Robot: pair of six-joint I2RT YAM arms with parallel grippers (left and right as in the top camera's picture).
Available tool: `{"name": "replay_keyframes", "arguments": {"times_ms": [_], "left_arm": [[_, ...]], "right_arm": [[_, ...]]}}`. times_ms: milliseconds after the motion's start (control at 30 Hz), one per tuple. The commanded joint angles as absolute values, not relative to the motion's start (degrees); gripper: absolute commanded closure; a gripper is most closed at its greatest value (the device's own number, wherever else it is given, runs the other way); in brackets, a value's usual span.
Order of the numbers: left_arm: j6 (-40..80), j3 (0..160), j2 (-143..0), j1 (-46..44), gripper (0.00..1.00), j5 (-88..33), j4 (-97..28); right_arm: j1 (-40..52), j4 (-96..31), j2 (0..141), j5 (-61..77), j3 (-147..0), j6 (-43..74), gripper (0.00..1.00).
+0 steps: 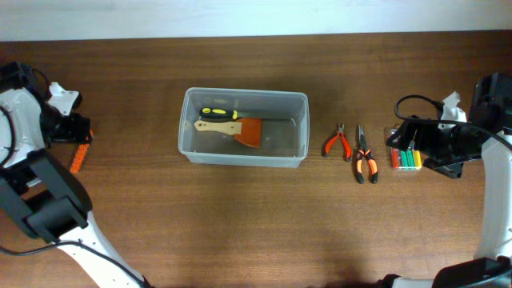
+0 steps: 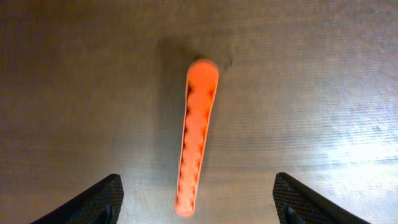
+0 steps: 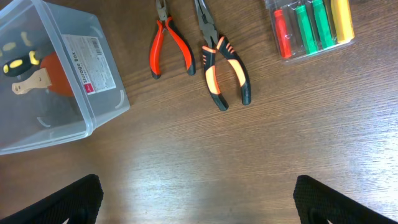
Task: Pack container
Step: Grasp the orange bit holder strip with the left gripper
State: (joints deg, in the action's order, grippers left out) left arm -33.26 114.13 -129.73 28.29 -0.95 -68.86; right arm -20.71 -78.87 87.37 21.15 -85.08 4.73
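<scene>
The container (image 1: 244,94) is a large clear tub at the table's middle, holding a yellow-and-black screwdriver (image 1: 218,114) and an orange-bladed scraper (image 1: 240,129). It also shows at the top left of the right wrist view (image 3: 93,102). My left gripper (image 1: 74,130) is open at the far left, above a long orange tool (image 1: 78,157) lying on the table. In the left wrist view the orange tool (image 2: 196,137) lies between the open fingers (image 2: 198,182). My right gripper (image 1: 405,138) is open and empty over bare wood (image 3: 198,182).
Small red-handled pliers (image 1: 337,142) (image 3: 168,43) and larger orange-and-black pliers (image 1: 365,158) (image 3: 222,68) lie right of the tub. A small clear case of coloured screwdrivers (image 1: 406,158) (image 3: 314,25) lies at the far right, partly under the right arm.
</scene>
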Motion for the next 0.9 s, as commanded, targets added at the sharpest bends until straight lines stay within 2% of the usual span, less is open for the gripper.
{"name": "replay_keyframes", "arguments": {"times_ms": [0, 133, 367, 800, 867], "left_arm": [[-37.0, 114.0, -132.1, 27.8, 0.21, -2.2, -66.2], [-38.2, 114.0, -134.2, 27.8, 0.16, -1.8, -64.1], [-38.5, 114.0, -136.9, 27.6, 0.17, -1.7, -63.9], [-38.4, 114.0, -140.2, 27.6, 0.3, -1.7, -64.4], [-38.4, 114.0, -140.2, 27.5, 0.4, -1.5, -64.5]], "right_arm": [[-21.0, -78.7, 87.4, 21.9, -86.0, 5.0, 0.02], [-21.0, -78.9, 87.4, 21.9, -86.0, 5.0, 0.01], [-21.0, -79.1, 87.4, 21.9, -86.0, 5.0, 0.02], [-21.0, -79.2, 87.4, 21.9, -86.0, 5.0, 0.02], [-21.0, -79.1, 87.4, 21.9, -86.0, 5.0, 0.02]]}}
